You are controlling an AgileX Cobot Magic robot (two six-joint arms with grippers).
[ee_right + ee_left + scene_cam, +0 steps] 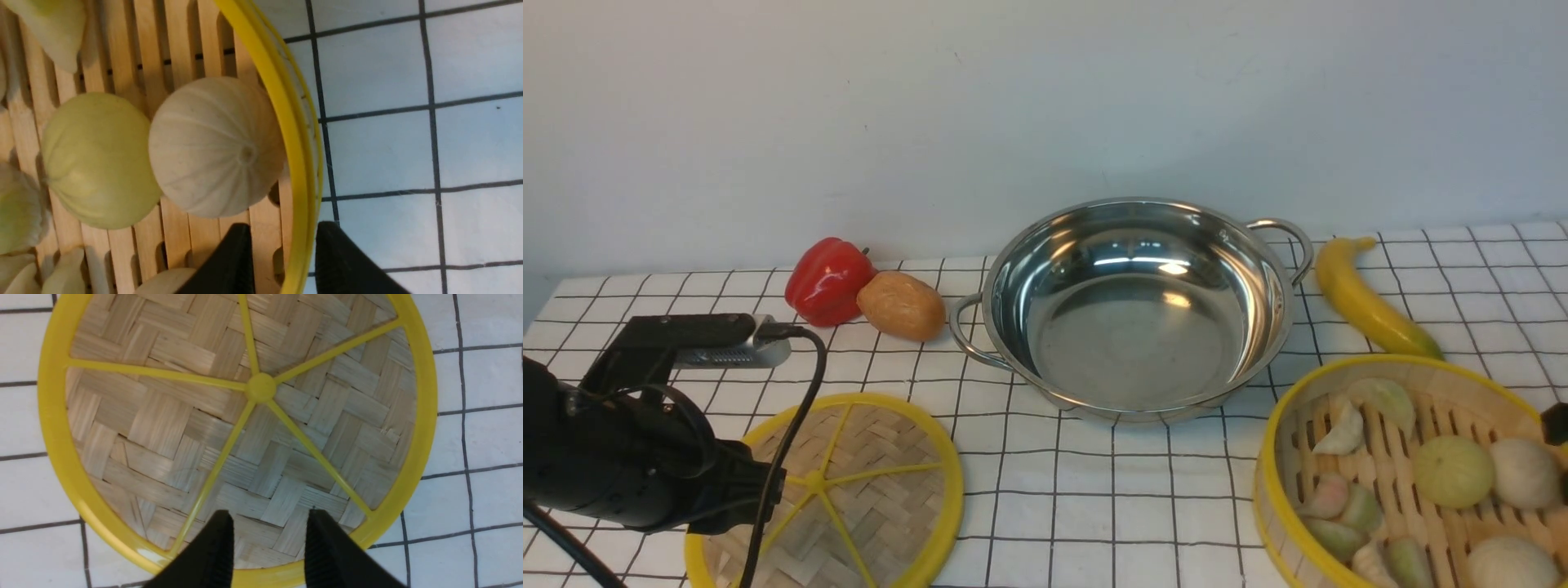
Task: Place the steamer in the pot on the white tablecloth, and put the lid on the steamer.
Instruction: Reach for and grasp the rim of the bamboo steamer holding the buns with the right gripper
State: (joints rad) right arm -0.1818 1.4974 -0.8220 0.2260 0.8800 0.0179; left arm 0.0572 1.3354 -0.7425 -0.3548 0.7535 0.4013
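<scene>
The white tablecloth [1094,506] lies under both my grippers, and the pot [1143,343] stands on it ahead of them, between the two. My right gripper [284,226] has its jaws spread astride the rim of the steamer [300,155], one finger inside near a white bun [216,151] and one outside, not pinching. My left gripper [269,514] hangs with jaws spread and holding nothing above the lid [163,428], just inside its rim.

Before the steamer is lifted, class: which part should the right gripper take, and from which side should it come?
Take the steamer by its thin upright wall on the robot's right, coming from above, one finger inside and one outside the yellow rim. It looks too wide to span, and buns cover the floor. The right gripper straddles that rim.
</scene>
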